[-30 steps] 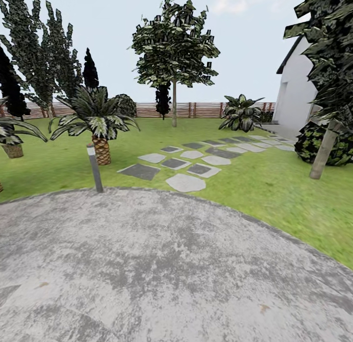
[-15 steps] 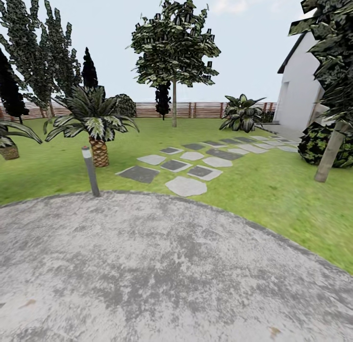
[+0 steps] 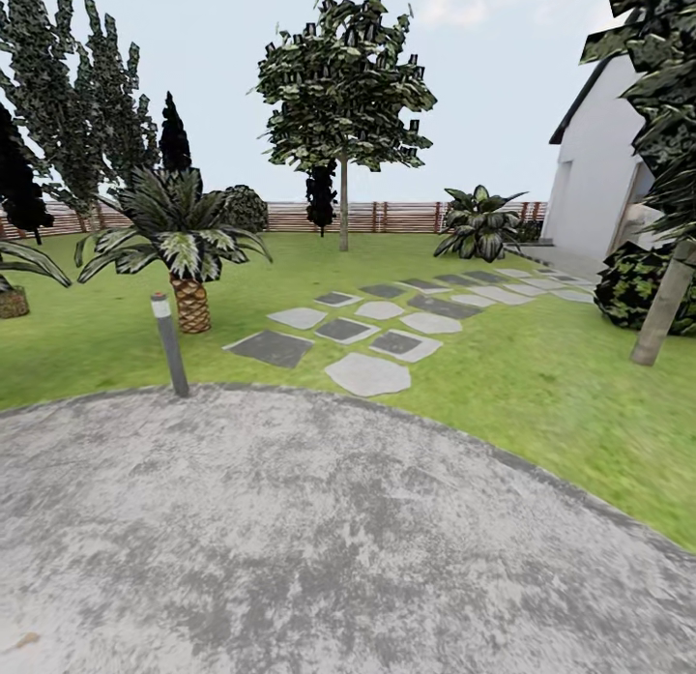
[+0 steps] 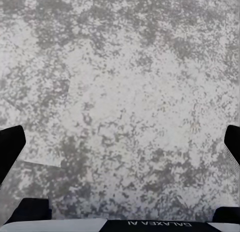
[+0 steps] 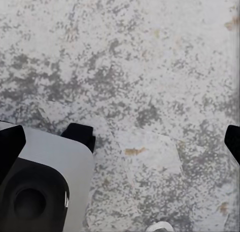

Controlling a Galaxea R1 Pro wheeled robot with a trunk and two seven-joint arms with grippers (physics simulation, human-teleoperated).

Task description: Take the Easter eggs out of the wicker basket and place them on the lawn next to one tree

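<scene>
The Easter eggs are out of view; the wicker basket is partly in view at the left edge. Ahead, the green lawn (image 3: pixel 522 374) stretches to a slat fence. A tree (image 3: pixel 342 210) with a thin pale trunk and leafy crown stands mid-lawn near the fence. A second pale trunk (image 3: pixel 663 307) leans at the right edge. In the left wrist view my left gripper (image 4: pixel 120 147) is open over the grey patio, its black fingers (image 4: pixel 10 144) far apart and nothing between them. My right gripper (image 5: pixel 121 142) is likewise open and empty above the same paving.
I stand on a round grey patio (image 3: pixel 319 539). A short bollard lamp (image 3: pixel 169 343) marks its edge at left, with a squat palm (image 3: pixel 188 297) behind. Stepping slabs (image 3: pixel 367 372) lead right toward a white house (image 3: pixel 594 186) and a dark bush (image 3: pixel 638 287).
The whole head view has shifted: the bollard slid left, the right trunk slid right and the patio edge sank lower, so the camera moved forward. Nothing in the garden itself moved.
</scene>
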